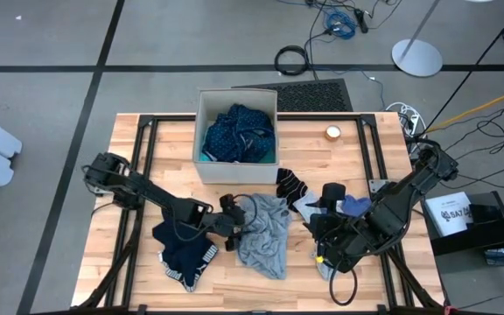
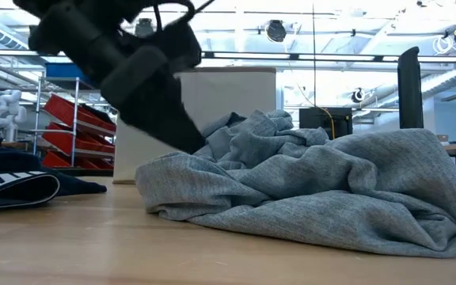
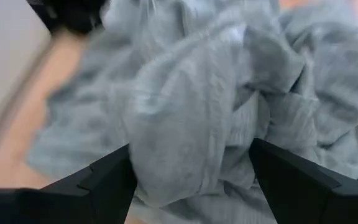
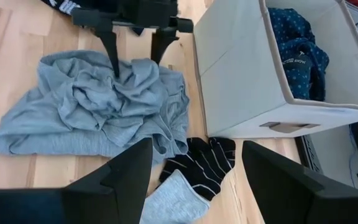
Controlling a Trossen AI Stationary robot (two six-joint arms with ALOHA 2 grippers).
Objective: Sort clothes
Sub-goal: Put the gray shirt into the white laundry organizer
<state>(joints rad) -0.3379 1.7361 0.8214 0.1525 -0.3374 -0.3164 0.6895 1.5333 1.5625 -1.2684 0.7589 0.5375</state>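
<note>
**Left gripper spread over grey garment**

The left gripper point(image 4: 135, 53) has its fingers parted astride a fold of the crumpled grey knit garment point(image 1: 265, 232) at table centre. The right gripper point(image 1: 322, 229), fingers apart, hovers right of it, holding nothing.

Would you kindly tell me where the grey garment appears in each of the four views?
High view: grey garment at table centre.
Low view: fills middle and right.
Left wrist view: fills the frame.
Right wrist view: at left.
Shared landmark: left pincer, open, at the garment's edge.
</note>
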